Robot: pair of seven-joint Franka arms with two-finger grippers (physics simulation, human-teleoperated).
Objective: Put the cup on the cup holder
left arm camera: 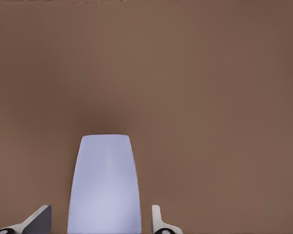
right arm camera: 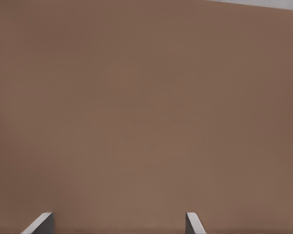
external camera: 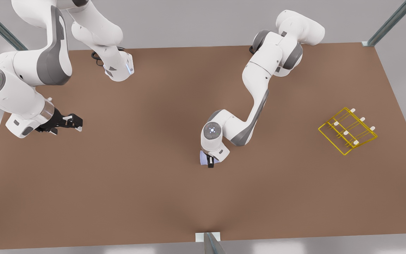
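Observation:
The lavender cup (external camera: pixel 203 157) rests on the brown table near the middle, under the wrist of the arm in the centre of the front view. In the left wrist view the cup (left arm camera: pixel 105 185) stands between my left gripper's fingers (left arm camera: pixel 39 220), with a narrow gap on each side. My left gripper (external camera: pixel 210 162) is open around it. The yellow wire cup holder (external camera: pixel 347 131), with white-capped prongs, lies far off toward the front view's right. My right gripper (external camera: pixel 77 123) waits open with nothing in it at the front view's left, above bare table (right arm camera: pixel 119 219).
The brown table (external camera: pixel 136 183) spreads wide between the cup and the cup holder. Both arm bases stand along the far edge. Metal frame posts (external camera: pixel 210 243) stand at the near edge and the far corners.

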